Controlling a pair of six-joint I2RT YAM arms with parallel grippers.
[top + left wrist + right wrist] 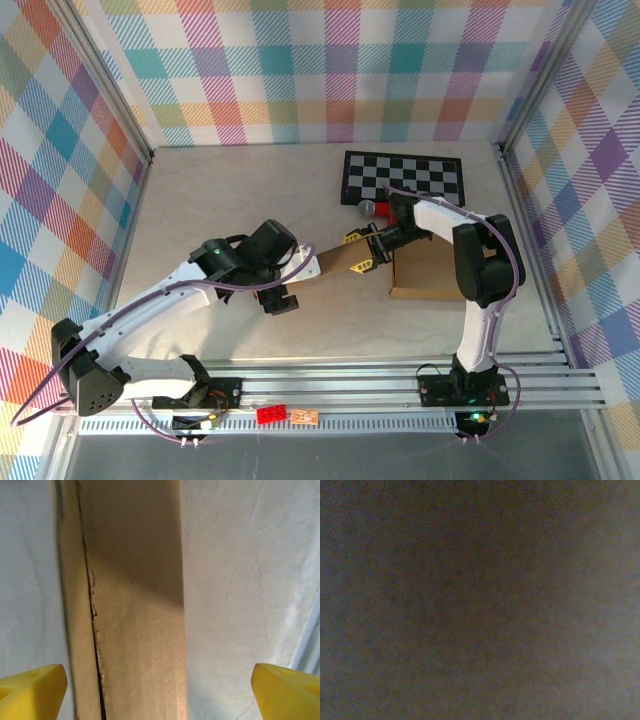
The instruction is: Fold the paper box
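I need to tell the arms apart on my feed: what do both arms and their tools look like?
The left arm and right arm look alike: white shells between bulky black joints, with a thin purple cable looping along each. The left tool ends in bright yellow wedge-shaped fingertips. The right tool is black with yellow tips too.

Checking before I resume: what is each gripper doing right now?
Left gripper: open, box flap between its fingers, untouched.
Right gripper: at the box flap; grip cannot be told.
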